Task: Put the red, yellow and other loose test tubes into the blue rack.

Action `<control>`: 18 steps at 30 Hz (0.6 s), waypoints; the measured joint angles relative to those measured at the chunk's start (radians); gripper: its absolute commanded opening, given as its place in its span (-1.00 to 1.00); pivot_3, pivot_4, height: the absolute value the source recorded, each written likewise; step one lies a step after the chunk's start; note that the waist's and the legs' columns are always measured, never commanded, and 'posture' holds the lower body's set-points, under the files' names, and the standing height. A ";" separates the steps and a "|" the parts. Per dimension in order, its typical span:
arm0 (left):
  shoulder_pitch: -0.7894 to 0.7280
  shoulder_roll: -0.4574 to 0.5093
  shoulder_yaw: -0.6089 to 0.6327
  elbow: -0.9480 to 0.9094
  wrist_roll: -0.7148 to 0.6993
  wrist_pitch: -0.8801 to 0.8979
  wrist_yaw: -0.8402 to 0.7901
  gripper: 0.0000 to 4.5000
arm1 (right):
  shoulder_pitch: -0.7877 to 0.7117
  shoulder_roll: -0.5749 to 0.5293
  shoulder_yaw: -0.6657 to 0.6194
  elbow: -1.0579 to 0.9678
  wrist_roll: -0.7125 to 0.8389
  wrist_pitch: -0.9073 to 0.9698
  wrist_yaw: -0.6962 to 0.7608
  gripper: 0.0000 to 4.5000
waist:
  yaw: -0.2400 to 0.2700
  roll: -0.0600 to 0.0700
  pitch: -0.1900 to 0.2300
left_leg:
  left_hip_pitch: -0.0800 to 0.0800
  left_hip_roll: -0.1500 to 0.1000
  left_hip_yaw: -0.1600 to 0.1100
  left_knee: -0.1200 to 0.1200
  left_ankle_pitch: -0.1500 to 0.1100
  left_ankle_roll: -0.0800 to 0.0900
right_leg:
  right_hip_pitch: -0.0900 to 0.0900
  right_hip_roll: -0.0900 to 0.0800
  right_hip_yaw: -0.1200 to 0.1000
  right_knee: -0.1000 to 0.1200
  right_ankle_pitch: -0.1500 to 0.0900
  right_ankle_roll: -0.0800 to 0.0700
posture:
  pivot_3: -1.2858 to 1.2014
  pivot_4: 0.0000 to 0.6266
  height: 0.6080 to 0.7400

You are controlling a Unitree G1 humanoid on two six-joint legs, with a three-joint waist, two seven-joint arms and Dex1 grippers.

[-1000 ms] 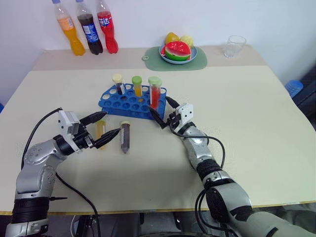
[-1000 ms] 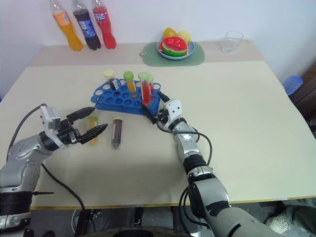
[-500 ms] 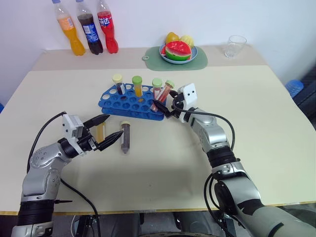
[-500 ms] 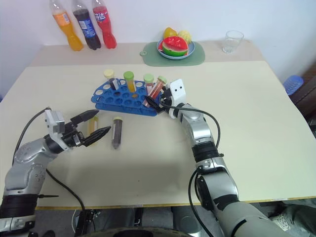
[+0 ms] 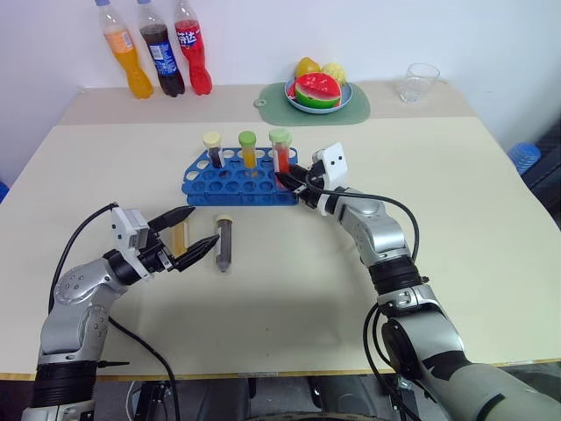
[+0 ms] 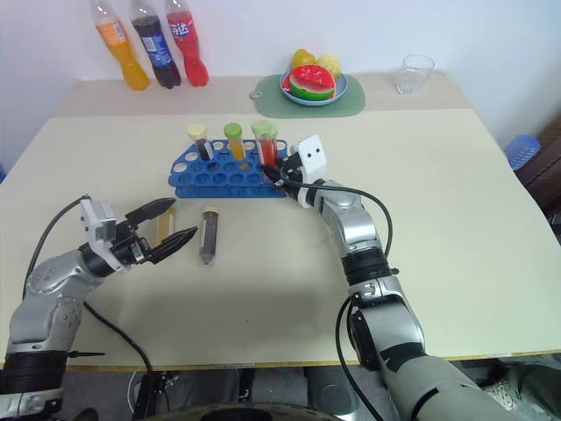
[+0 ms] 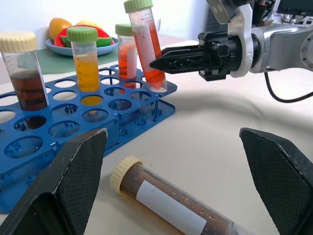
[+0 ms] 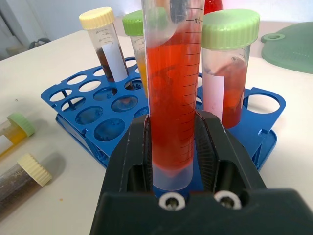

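We see the right gripper point(image 5: 286, 180) at the right end of the blue rack point(image 5: 230, 186), its fingers point(image 8: 215, 142) pinching the lower part of a red tube point(image 7: 145, 41) with a pale green cap. That tube stands nearly upright, cap up and rounded tip down at the rack's holes; from the left wrist view it leans a little. Whether the tip is seated in a hole we cannot tell.

Just beside it a second red tube point(image 8: 226, 73) with a green cap stands upright in the rack. Further along the same row stand a yellow-orange tube point(image 5: 249, 150) with a green cap and a dark brown tube point(image 5: 212, 150) with a cream cap, both vertical.

Two tubes lie flat on the worktop point(image 5: 473, 202), near the rack's front edge. The dark brown one point(image 5: 223, 245) with a cream cap lies with its long axis running toward the rack, cap end nearest the rack. The yellow one point(image 5: 180, 238) lies roughly parallel to it, on the robot's left.

The left gripper point(image 5: 192, 231) hovers over the yellow tube with its fingers point(image 7: 63, 188) spread wide, holding nothing, pointing toward the brown tube.
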 measured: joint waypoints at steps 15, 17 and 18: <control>0.000 0.000 -0.015 -0.001 -0.001 0.001 0.005 1.00 | 0.127 0.041 0.017 0.004 -0.033 -0.293 -0.059 -0.67 | 0.000 0.000 0.000 | 0.000 0.000 0.001 0.000 0.000 0.000 | 0.000 0.000 0.000 0.000 0.000 0.000 | 0.03 -0.52 1.00; 0.000 0.001 -0.015 -0.002 -0.001 0.002 0.006 1.00 | 0.148 0.050 0.022 0.021 -0.053 -0.371 -0.080 -0.67 | 0.000 0.000 0.000 | 0.000 0.000 0.001 0.000 0.000 0.000 | 0.000 0.000 0.000 0.000 0.000 0.000 | 0.03 -0.52 1.00; 0.000 0.001 -0.015 -0.002 -0.002 0.003 0.006 1.00 | 0.153 0.053 0.028 0.039 -0.062 -0.414 -0.091 -0.67 | 0.000 0.000 0.000 | 0.000 0.000 0.001 0.000 0.000 0.000 | 0.000 0.000 0.000 0.000 0.000 0.000 | 0.03 -0.52 1.00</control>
